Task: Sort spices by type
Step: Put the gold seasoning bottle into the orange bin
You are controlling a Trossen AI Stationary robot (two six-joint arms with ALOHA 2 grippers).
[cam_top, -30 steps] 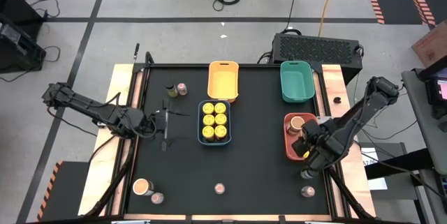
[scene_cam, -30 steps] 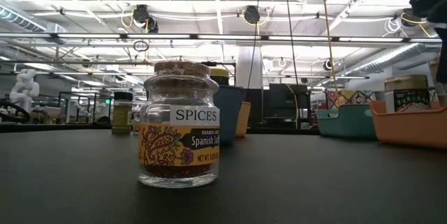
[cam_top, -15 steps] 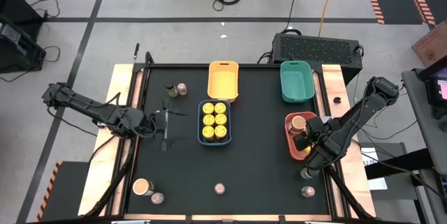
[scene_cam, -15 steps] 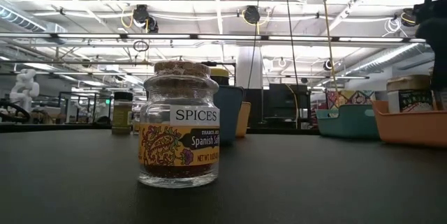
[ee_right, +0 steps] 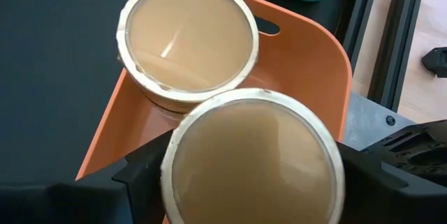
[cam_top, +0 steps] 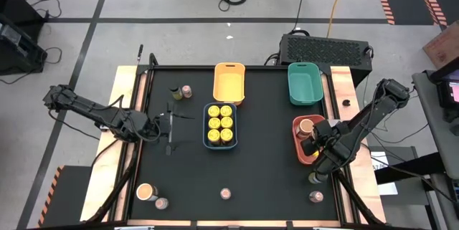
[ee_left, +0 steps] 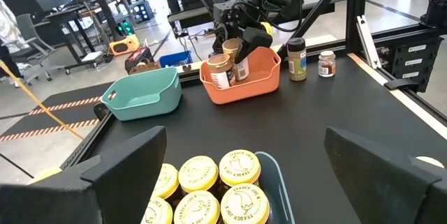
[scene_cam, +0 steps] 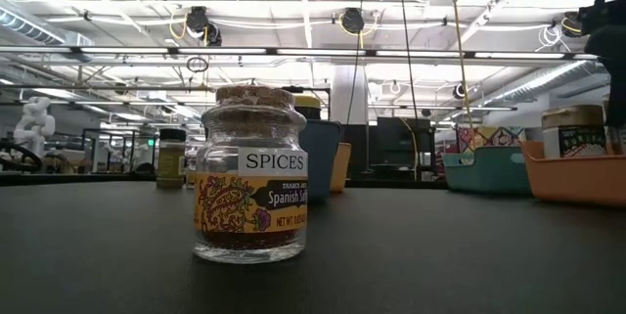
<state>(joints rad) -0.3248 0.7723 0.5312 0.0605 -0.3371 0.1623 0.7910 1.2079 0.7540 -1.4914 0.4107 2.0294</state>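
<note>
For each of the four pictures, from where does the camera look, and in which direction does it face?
High view: above the table, facing straight down; both arms show, left gripper and right gripper.
Low view: at table-top height, facing level across at a cork-topped spice jar; dark arm parts at the upper edges.
Left wrist view: facing across the yellow-lidded jars toward the orange tray; own open fingers below.
Right wrist view: facing down at two peach-topped tubs; own fingers flank the nearer.
Shared: both wrist views and the high view show the orange tray.
</note>
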